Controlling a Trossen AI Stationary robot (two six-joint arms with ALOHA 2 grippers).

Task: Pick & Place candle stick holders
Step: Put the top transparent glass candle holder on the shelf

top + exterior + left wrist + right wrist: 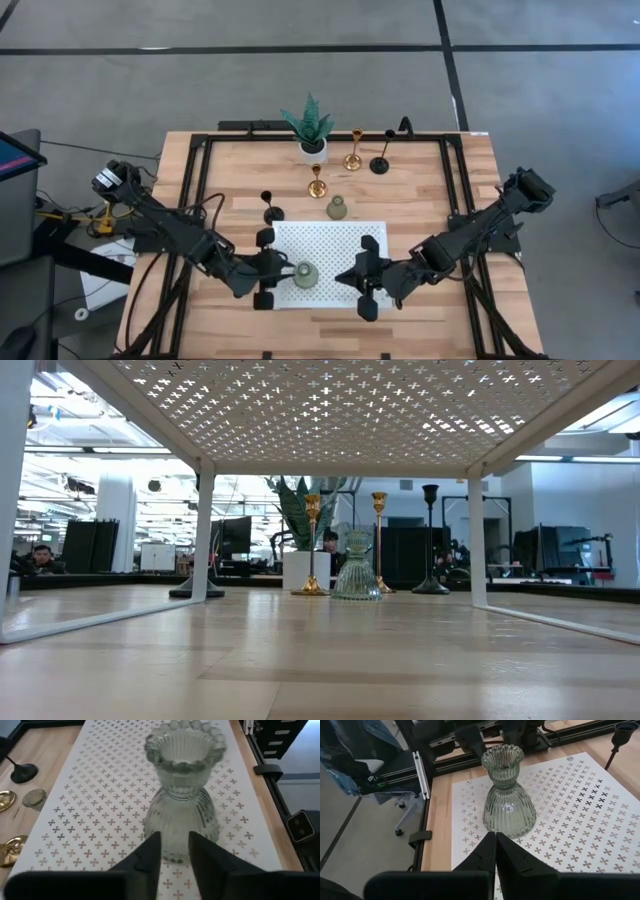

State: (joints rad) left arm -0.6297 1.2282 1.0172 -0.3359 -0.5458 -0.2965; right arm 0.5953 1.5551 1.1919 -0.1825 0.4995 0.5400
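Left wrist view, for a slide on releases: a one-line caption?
Left gripper with jaws slightly parted in front of a ribbed grey-green holder standing upright on the white perforated shelf.

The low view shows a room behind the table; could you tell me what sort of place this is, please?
Probably an open-plan lab or office: desks with monitors, a person seated at one, and a grey floor marked with dark lines.

1. I see the white perforated shelf (335,240) mostly bare; a squat ribbed grey-green glass holder (305,274) stands near its left end.
2. Behind it, a black stemmed holder (272,208), a gold stemmed holder (317,183) and a second grey-green holder (337,207) crowd the far edge.
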